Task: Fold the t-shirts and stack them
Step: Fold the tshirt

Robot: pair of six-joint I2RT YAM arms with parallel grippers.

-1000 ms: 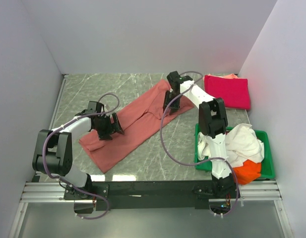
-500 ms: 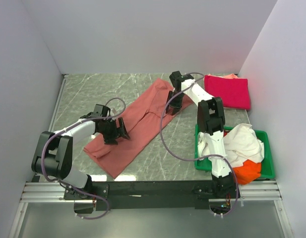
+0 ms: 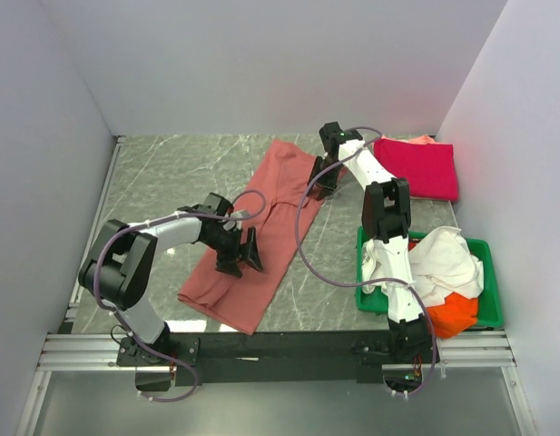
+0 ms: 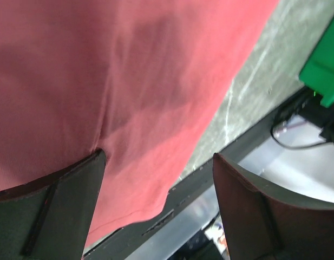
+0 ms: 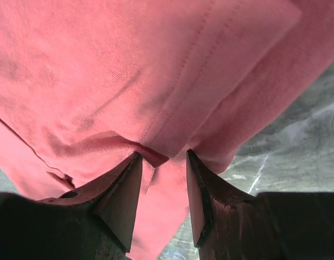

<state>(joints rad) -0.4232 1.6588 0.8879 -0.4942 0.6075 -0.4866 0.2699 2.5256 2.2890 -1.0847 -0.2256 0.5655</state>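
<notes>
- We see the salmon-red t-shirt [image 3: 266, 218] flat on the marble table [image 3: 162, 173], a long strip from 12 o'clock to 7 o'clock.
- L gripper [image 3: 241, 261] is low over its near end, fingers spread wide, gripping nothing.
- R gripper [image 5: 160, 154] is at the far end, approx. 1 o'clock, fingers part open over a small ridge of salmon cloth.
- Crimson-pink t-shirt [image 3: 416, 168] lies folded at 2 o'clock.
- Green tray [image 3: 486, 272] at 4 o'clock w/ white t-shirt [image 3: 447, 259] and orange t-shirt [image 3: 452, 315] bunched inside.
</notes>
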